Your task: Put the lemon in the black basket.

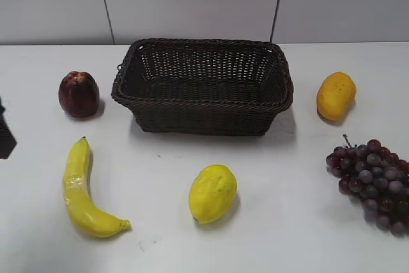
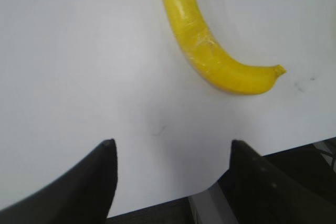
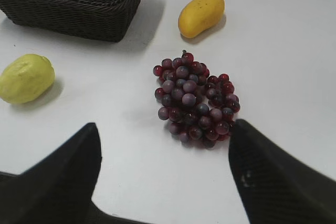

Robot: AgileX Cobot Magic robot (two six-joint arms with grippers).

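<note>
The lemon (image 1: 213, 192) lies on the white table in front of the black basket (image 1: 203, 85), which stands empty at the back middle. The lemon also shows at the left of the right wrist view (image 3: 25, 78), with the basket (image 3: 73, 1) at top left. My left gripper (image 2: 172, 142) is open and empty over the table's front left corner, short of the banana. My right gripper (image 3: 164, 127) is open and empty, just short of the grapes and well right of the lemon. Neither gripper's fingers show in the exterior view.
A banana (image 1: 82, 188) lies front left, also in the left wrist view (image 2: 210, 45). A dark red apple (image 1: 79, 94) sits left of the basket. An orange-yellow mango (image 1: 335, 96) is at the right, a bunch of grapes (image 1: 374, 182) front right. A dark object (image 1: 5, 135) shows at the left edge.
</note>
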